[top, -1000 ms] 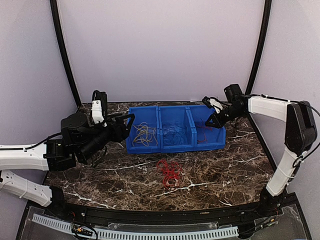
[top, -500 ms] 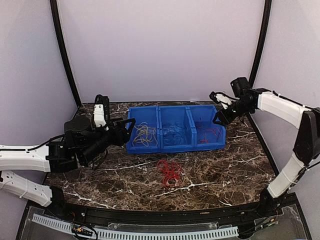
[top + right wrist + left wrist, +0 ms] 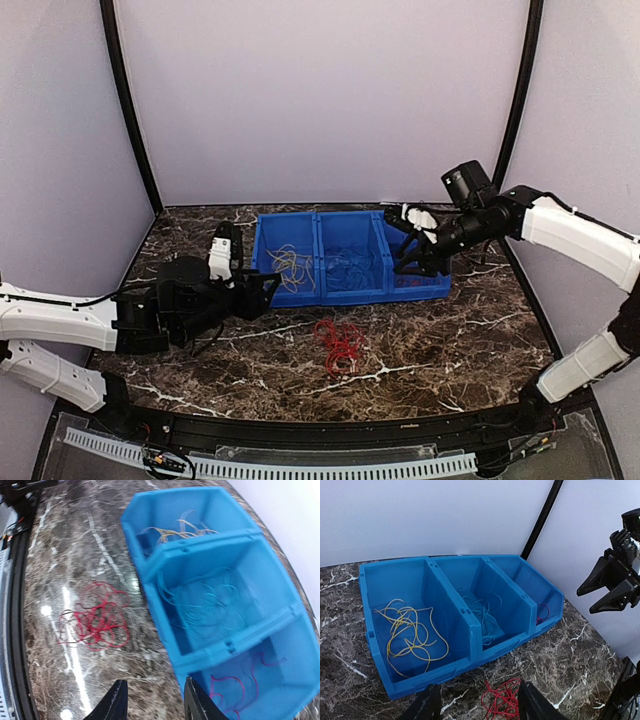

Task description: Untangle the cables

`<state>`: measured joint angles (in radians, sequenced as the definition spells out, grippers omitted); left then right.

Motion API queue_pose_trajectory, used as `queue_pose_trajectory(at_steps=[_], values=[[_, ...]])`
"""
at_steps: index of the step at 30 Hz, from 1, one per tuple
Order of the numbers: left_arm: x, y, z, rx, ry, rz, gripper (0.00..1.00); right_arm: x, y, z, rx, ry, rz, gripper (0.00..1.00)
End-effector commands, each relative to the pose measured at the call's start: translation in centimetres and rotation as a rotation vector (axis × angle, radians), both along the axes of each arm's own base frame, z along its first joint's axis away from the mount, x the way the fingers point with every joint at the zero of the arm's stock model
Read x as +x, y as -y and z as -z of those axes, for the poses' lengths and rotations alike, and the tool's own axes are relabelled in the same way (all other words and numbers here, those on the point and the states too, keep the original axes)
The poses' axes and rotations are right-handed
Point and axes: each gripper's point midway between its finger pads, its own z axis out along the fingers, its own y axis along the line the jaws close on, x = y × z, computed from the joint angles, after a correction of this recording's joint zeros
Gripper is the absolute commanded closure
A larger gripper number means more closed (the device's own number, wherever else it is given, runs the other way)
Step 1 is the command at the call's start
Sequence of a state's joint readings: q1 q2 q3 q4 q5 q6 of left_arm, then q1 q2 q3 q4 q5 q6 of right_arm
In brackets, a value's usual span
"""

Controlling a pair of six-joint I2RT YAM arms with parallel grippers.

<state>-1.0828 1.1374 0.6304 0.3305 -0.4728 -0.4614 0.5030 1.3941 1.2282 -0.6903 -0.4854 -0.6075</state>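
Observation:
A loose bundle of red cables (image 3: 340,344) (image 3: 504,704) (image 3: 95,620) lies on the marble table in front of a blue three-compartment bin (image 3: 330,296) (image 3: 420,680) (image 3: 200,550). Yellow cables (image 3: 290,267) (image 3: 410,635) fill its left compartment. Blue cables (image 3: 350,272) (image 3: 482,615) (image 3: 210,605) fill the middle one, and a few red ones (image 3: 542,615) (image 3: 240,690) the right one. My left gripper (image 3: 262,292) (image 3: 477,690) hovers open and empty by the bin's front left corner, facing the bundle. My right gripper (image 3: 400,243) (image 3: 154,681) stands open and empty above the right compartment.
Black curved frame posts (image 3: 130,120) rise at both back corners. A black rail and a white toothed strip (image 3: 300,465) run along the near edge. The table's right edge (image 3: 525,290) lies just beyond the bin.
My left gripper has dropped lower. The right gripper has swung left over the right compartment and gone from nearly shut to open.

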Motion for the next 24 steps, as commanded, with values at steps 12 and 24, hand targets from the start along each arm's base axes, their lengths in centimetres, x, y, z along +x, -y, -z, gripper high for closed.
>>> queue_pose_trajectory(at_steps=[12, 24], values=[[-2.6, 2.5, 10.4, -0.156, -0.351, 0.080, 0.51, -4.9, -10.9, 9.7, -0.130, -0.248, -0.290, 0.55], [-2.8, 1.7, 11.5, -0.191, -0.389, 0.049, 0.48, -4.5, -15.1, 13.4, -0.136, -0.376, -0.303, 0.47]])
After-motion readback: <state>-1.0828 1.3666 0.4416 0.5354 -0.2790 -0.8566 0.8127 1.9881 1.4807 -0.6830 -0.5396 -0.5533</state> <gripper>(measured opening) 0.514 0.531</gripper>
